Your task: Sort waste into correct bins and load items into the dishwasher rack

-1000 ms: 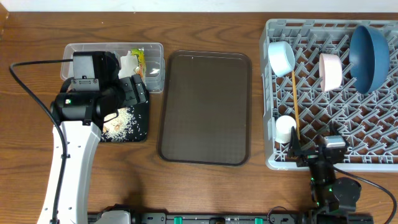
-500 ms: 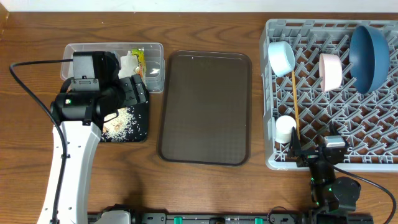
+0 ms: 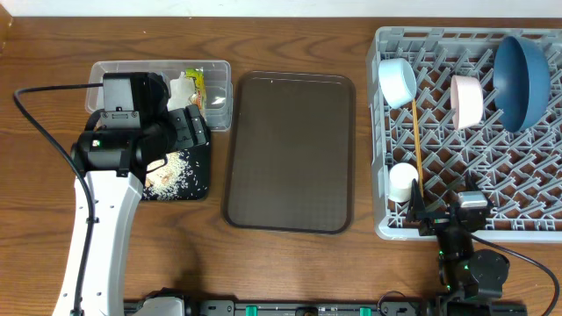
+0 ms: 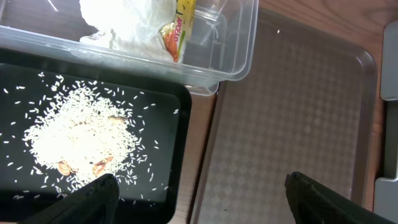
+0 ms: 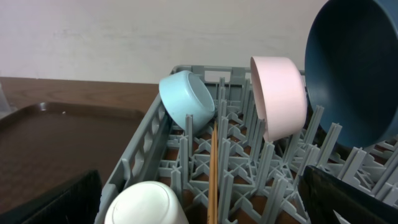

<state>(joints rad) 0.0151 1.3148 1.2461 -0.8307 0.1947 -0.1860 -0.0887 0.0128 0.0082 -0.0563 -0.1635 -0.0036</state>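
Note:
The grey rack point(image 3: 527, 226) holds the dark blue bowl point(image 3: 520, 68), pink bowl point(image 3: 467, 99), light blue bowl point(image 3: 397, 81), white cup point(image 3: 402, 182) and chopsticks point(image 3: 416, 145). The clear tub point(image 3: 132, 70) holds the white tissue point(image 4: 130, 18) and the yellow-green wrapper point(image 4: 177, 31). Rice grains point(image 4: 81, 134) lie piled in the black tray point(image 4: 161, 124). My left gripper point(image 4: 199, 205) is open and empty above the black tray's right edge. My right gripper point(image 5: 205, 199) is open and empty at the rack's front edge, near the cup point(image 5: 144, 204).
The large brown serving tray point(image 3: 290, 149) lies between the bins and the rack, with nothing on it. The left arm's black cable point(image 3: 44, 132) loops over the table's left side. The rack's right side runs out of the overhead view.

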